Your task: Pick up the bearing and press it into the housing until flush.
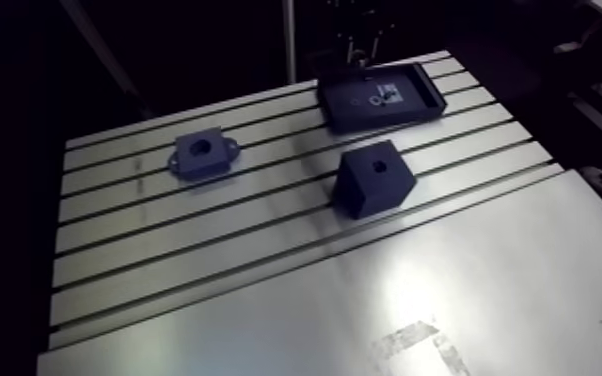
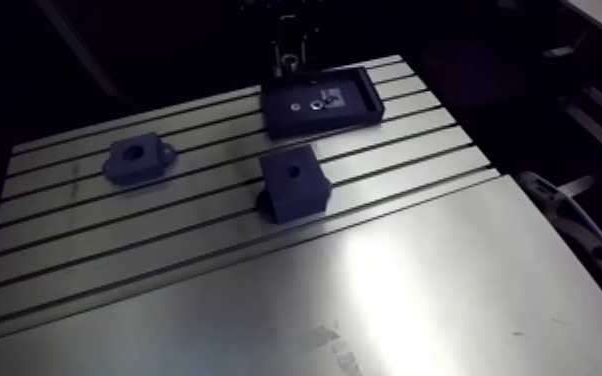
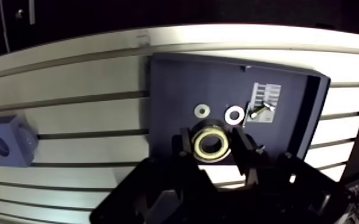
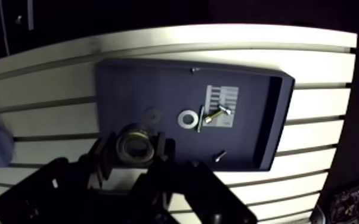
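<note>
a slotted aluminium table (image 1: 165, 260) fills the scene, its dark grooves running left to right. on the near side lies a smooth metal plate (image 1: 525, 280), catching a soft glare, with a scuffed pale mark (image 1: 420, 345) near its front edge. beyond the far edge all is dim.

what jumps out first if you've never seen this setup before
The brass-coloured bearing catches the eye first, pinched between the two fingers of the gripper over the dark tray, close to two loose washers. In the arm view, the pale slotted table carries a flanged block and a wedge-shaped block, set apart from each other, each with a round hole.
</note>
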You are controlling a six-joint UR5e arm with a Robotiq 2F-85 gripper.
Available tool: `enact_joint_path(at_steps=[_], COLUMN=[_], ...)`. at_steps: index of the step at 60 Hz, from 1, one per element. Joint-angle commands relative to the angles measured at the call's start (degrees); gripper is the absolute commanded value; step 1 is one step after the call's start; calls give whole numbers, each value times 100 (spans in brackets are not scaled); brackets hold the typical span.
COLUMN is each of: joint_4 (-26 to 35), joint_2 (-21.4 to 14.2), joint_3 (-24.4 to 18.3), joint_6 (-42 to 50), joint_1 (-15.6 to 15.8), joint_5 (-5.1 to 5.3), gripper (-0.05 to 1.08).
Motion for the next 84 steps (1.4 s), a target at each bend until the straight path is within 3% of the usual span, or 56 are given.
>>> enact_joint_path(at_steps=[1,16,42,63,71,84], joint_4=[265,446,375,6,-3,-11], joint_2=[-409,-596,-776,-785,-769,-743], joint_3=[-22,-8,274,565,599,660], joint_6=[52,273,578,766,906,996], joint_1=[437,992,1557,1754,1810,1913], joint_5=[3,30,170,214,283,275], gripper=[63,65,65,65,65,65])
